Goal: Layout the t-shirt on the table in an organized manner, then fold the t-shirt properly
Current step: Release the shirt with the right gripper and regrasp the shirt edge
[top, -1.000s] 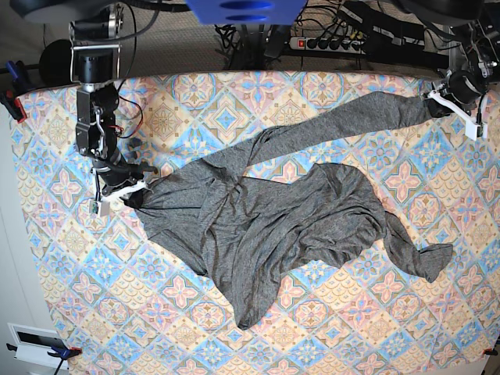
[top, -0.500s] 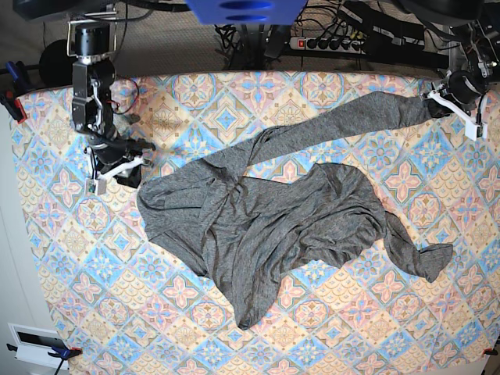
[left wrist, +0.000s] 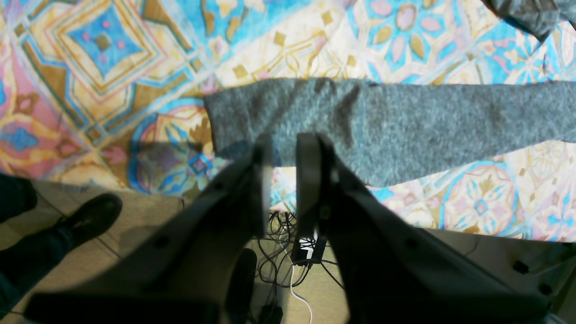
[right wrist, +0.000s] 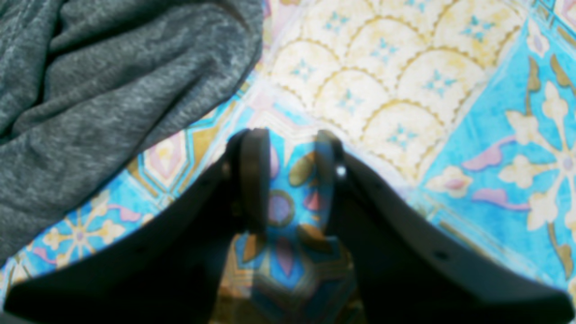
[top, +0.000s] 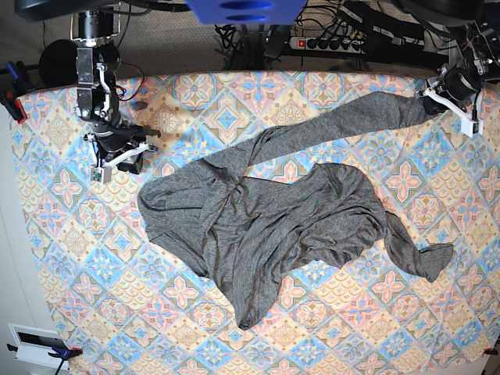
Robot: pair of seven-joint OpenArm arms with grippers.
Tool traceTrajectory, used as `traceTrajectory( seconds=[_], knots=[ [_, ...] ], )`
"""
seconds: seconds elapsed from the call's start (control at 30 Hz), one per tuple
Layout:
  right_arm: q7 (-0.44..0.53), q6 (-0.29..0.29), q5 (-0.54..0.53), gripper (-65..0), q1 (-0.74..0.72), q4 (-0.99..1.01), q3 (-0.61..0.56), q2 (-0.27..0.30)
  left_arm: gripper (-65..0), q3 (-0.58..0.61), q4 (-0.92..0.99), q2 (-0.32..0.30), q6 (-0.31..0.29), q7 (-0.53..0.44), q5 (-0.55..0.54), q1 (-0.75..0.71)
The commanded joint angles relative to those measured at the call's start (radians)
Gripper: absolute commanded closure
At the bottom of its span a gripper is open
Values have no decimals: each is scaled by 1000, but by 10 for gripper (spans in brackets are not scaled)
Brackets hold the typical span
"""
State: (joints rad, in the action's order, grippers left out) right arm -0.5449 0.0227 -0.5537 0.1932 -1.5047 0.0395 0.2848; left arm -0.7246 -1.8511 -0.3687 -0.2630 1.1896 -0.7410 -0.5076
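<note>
At the bench's [top: 62, 258] far corner my left gripper [left wrist: 283, 153] hovers empty above the t-shirt's [top: 266, 226] sleeve cuff; right gripper [right wrist: 288, 180] hovers, jaws apart, empty.

Even, bright light fills the base view, which stays sharp and free of glare. In both wrist views the near dark fingers [right wrist: 254, 180] are blurred; beyond the right gripper [right wrist: 292, 180] the table [right wrist: 396, 90] is soft, with a faint shadow between the jaws. Ahead of the left gripper [left wrist: 285, 180], the t-shirt [left wrist: 396, 126] looks slightly fuzzy.
</note>
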Motion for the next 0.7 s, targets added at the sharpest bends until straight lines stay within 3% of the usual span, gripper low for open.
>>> traceTrajectory(
  seconds=[0.0,0.23,0.43,0.67],
  knots=[
    [-134,-25,-32,-186,15,14,-20,-14,-99,-7,-12,-20,0,-15,-12,-3],
    [-206,-25,-32,-225,-25,11,-74,-68,-99,-7,-11,-20,0,-15,-9,-3],
    [-202,-25,-27,-225,-39,-4,-191,-74,-99,-7,-11,-19,0,-15,-10,-3],
    [-208,-23,-27,-225,-82,-10,-198,-94,-99,-7,-11,-19,0,-15,-10,-3]
  ],
)
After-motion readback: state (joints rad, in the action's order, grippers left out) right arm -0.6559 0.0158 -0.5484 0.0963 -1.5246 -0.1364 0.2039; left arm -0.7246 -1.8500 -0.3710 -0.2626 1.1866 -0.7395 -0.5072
